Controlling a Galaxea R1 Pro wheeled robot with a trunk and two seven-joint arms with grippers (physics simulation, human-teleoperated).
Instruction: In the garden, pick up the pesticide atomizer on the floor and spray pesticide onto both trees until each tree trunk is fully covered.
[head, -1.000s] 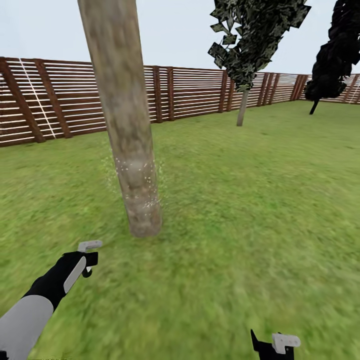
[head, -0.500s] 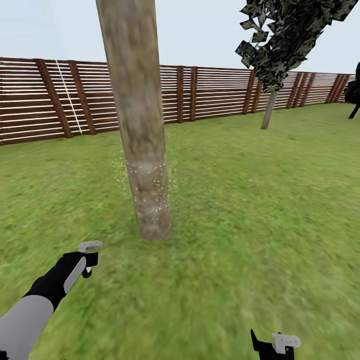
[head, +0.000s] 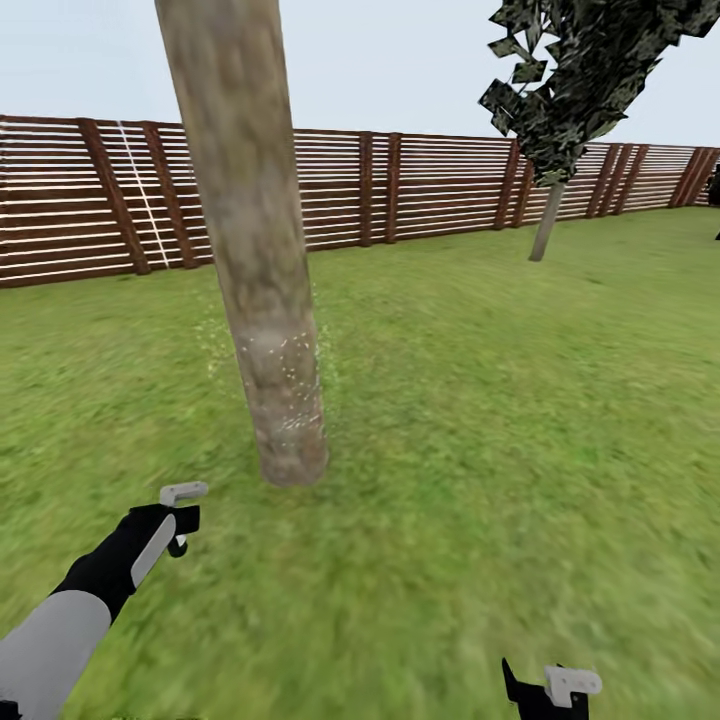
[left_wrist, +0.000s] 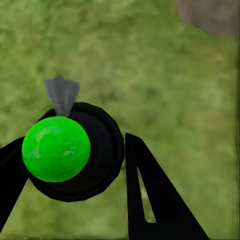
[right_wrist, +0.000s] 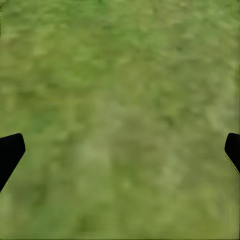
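Observation:
The near tree trunk (head: 250, 260), thick and mottled grey-brown, leans slightly a short way ahead of me, with white spray specks (head: 290, 365) over its lower part. The second tree (head: 546, 215) stands far back right near the fence, its dark foliage (head: 580, 70) high up. My left gripper (head: 172, 522) is low at the left, shut on the pesticide atomizer (left_wrist: 65, 150), a black round body with a green ball and a grey nozzle. The trunk's base (left_wrist: 210, 15) shows in the left wrist view. My right gripper (head: 550, 688) hangs open over grass, holding nothing.
A reddish-brown slat fence (head: 420, 185) rings the lawn (head: 500, 400) at the back. Grass stretches all around the near trunk and to the right. A dark bush (head: 714, 185) peeks in at the far right edge.
The fence and far tree shifted right, and the near trunk went right and then back left, so the camera has moved. Both arms hold the same pose. Spray specks stay on the lower trunk.

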